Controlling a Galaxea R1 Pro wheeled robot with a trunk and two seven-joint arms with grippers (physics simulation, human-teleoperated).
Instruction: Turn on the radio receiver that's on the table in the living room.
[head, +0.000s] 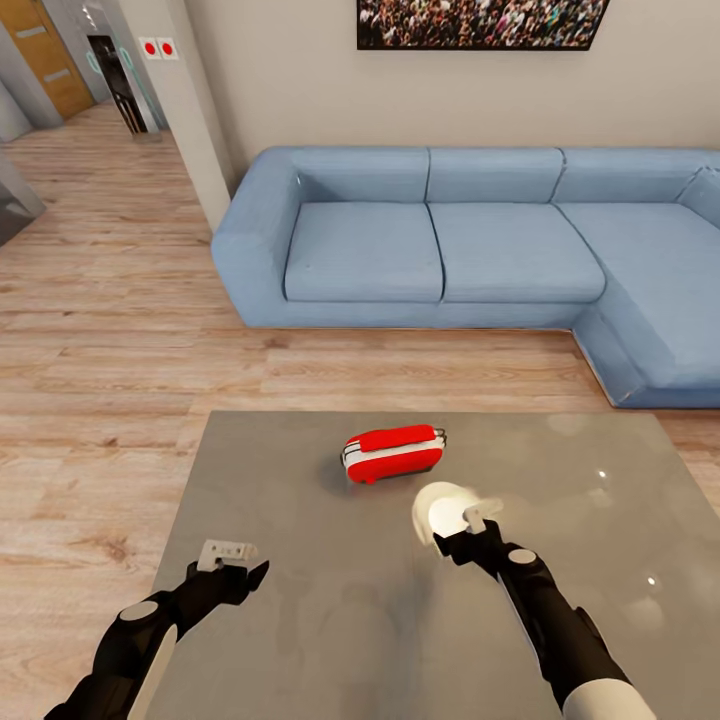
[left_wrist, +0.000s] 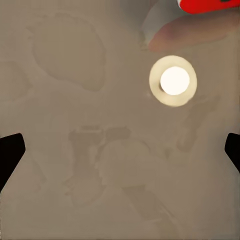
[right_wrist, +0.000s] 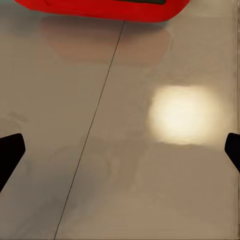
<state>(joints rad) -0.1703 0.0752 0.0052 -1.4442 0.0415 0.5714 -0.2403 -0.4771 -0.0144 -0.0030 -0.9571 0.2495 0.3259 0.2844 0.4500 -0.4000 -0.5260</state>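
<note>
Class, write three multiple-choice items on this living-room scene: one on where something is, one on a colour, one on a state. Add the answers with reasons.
1. Where is the radio?
A. on the sofa
B. on the table
C. on the floor

2. What colour is the sofa?
A. blue
B. green
C. brown

3. How does the right hand stand to the radio?
A. gripping it
B. pressing on its top
C. near it, not touching

Answers:
1 B, it rests on the grey table.
2 A, its cushions are light blue.
3 C, bare tabletop shows between them in the head view.
</note>
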